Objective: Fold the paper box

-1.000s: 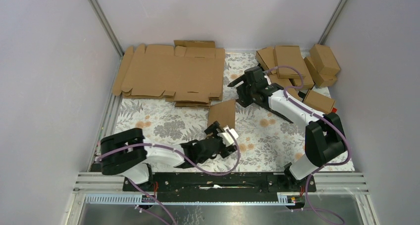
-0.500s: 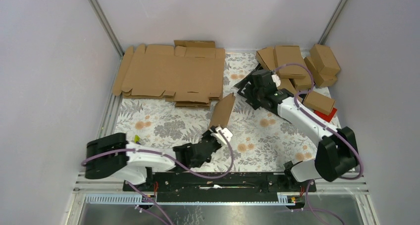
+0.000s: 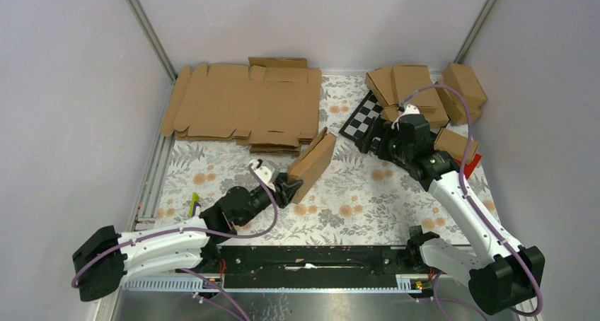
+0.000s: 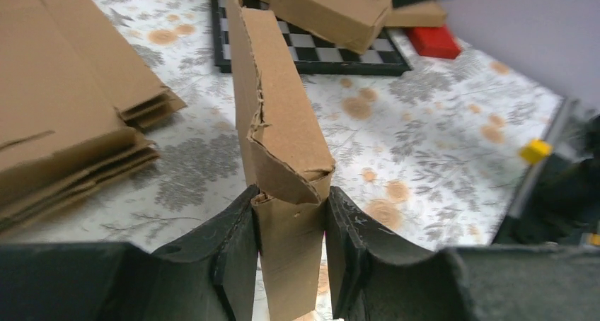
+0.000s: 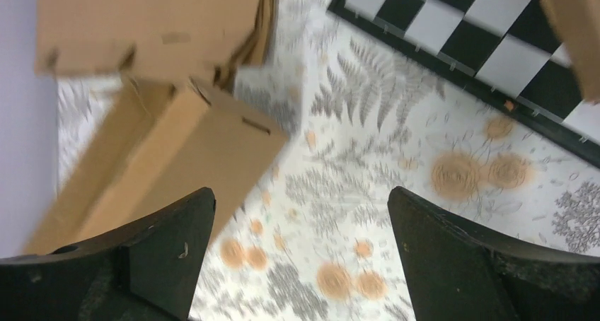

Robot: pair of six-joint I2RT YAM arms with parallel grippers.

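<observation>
The paper box [image 3: 312, 163], a slim brown carton, is held tilted above the flowered mat at mid-table. My left gripper [image 3: 286, 188] is shut on its near end. In the left wrist view the box [image 4: 281, 116] rises between the two black fingers [image 4: 230, 247], both pressed against its sides, and its end flap is crumpled. My right gripper [image 3: 371, 138] hovers to the box's right with nothing between its jaws. Its wrist view has the open gripper [image 5: 301, 218] over the mat, and the box [image 5: 177, 148] lies beyond the left finger.
A stack of flat cardboard blanks [image 3: 240, 105] lies at the back left. Several folded boxes [image 3: 424, 95] are piled at the back right by a chequered board [image 3: 361, 116] and a red block [image 3: 472, 162]. A yellow-tipped item [image 3: 194, 199] lies near the left arm.
My left gripper rose and closed on the box. The right gripper let go, opened wide and drew back right, uncovering the chequered board.
</observation>
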